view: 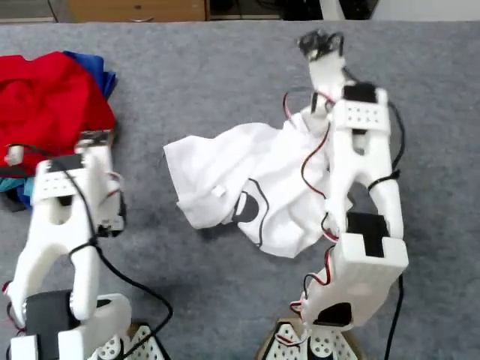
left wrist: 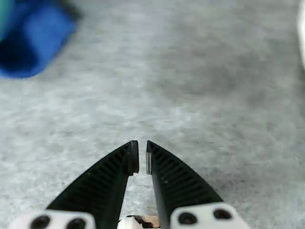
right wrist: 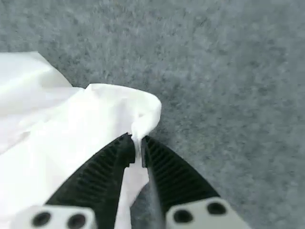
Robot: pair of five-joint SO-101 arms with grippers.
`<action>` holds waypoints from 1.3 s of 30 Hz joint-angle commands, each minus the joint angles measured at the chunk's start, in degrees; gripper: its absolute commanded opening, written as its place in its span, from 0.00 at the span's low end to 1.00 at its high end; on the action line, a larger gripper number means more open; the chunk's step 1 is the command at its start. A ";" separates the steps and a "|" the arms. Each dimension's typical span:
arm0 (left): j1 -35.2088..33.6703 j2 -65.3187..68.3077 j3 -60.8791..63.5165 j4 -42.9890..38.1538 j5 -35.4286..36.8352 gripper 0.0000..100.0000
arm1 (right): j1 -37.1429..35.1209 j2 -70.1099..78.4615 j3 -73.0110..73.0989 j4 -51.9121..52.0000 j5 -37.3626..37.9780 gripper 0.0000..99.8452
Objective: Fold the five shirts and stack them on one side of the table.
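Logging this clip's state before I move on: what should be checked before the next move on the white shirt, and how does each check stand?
1. Right end effector grips cloth: ok, shut on an edge of the white shirt.
2. Left end effector free to help: ok, shut with nothing in it, over bare table.
3. White shirt laid flat: not ok, it lies crumpled mid-table.
4. Other shirts apart from it: ok, red shirt and blue shirt are piled on the table's left side.
5. All five shirts present: cannot tell, the pile hides the count.
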 commanded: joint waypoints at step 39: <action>24.53 13.76 -14.59 -8.79 8.44 0.22 | 0.22 0.13 17.27 -21.54 3.43 0.00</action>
